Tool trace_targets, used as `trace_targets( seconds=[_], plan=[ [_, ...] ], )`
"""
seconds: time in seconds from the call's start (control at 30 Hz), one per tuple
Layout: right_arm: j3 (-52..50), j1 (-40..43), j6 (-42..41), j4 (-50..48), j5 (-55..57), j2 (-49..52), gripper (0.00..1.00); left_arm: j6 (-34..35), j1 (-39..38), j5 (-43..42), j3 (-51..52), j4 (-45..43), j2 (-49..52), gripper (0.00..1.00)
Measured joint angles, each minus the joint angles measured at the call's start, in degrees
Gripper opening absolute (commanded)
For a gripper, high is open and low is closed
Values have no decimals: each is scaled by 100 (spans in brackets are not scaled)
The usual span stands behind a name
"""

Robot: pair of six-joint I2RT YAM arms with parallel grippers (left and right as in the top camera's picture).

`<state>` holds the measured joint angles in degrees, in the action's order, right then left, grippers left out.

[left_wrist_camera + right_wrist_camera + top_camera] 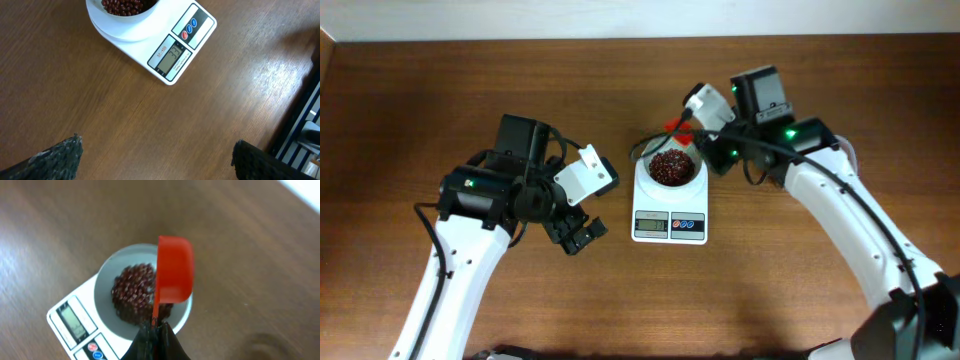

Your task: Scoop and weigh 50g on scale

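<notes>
Pincer states: right pincer (156, 330) pressed together on the handle of a red scoop (175, 270), which juts forward over the far side of the bowl (102, 280). Beans (132, 292) lie heaped in the bowl, just ahead of and below the fingertips. The scale (75, 322) sits beneath, its display at the pincer's near left. Left pincer (157, 160) spread, empty, apart from the scale. Judged stage: late. Beans are delivered, and the display is readable, but whether the target is met cannot be told.
</notes>
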<state>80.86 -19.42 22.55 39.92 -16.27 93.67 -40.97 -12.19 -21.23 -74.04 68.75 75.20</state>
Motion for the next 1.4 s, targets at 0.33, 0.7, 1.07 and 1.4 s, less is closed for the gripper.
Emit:
trace_targets(
  seconds=[0.33,0.7,1.07,1.4],
  plan=[
    [164,828,-179,507,2,-872,4,0,0,0,0,0,0,99],
    [190,3003,-184,1762,131,-1113,4,0,0,-2,0,0,0,99],
    [190,3429,-186,1985,420,391,4,0,0,0,0,0,0,99],
    [190,3429,-564,1530,1244,754,4,0,0,0,0,0,0,99]
  ],
)
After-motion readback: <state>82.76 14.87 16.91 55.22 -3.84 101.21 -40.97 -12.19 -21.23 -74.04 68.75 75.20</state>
